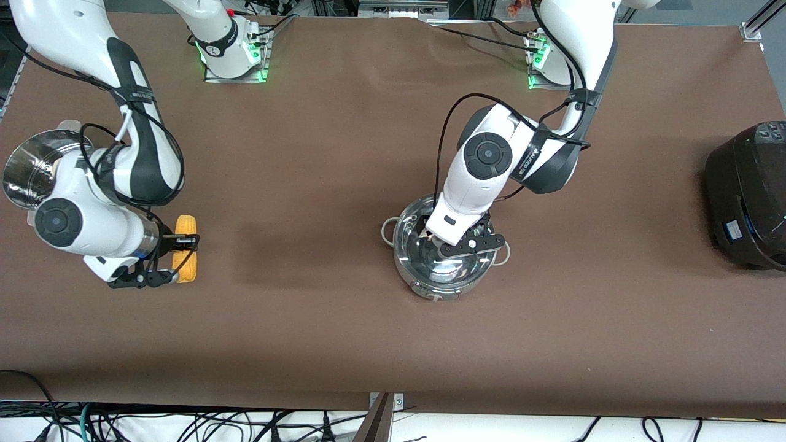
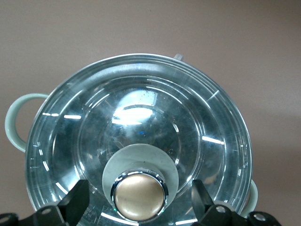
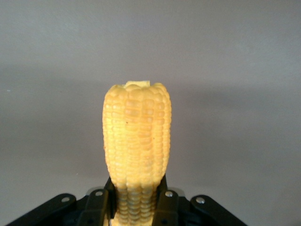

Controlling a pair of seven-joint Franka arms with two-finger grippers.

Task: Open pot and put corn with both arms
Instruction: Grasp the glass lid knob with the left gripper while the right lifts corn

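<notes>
The pot [image 1: 443, 261] stands mid-table with its glass lid [image 2: 141, 136] on. The left gripper [image 1: 457, 242] hangs over the tan knob [image 2: 139, 195], fingers [image 2: 75, 200] apart on either side. The corn [image 1: 185, 248], at the pot's nine o'clock toward the right arm's end, is clamped in the right gripper [image 1: 166, 258]. A steamer [image 1: 34, 169] sits at the corn's ten o'clock; a black cooker [image 1: 746, 193] at the pot's two o'clock.

Steel steamer [image 1: 27, 169]; black cooker [image 1: 746, 196]; brown table [image 1: 344, 153].
</notes>
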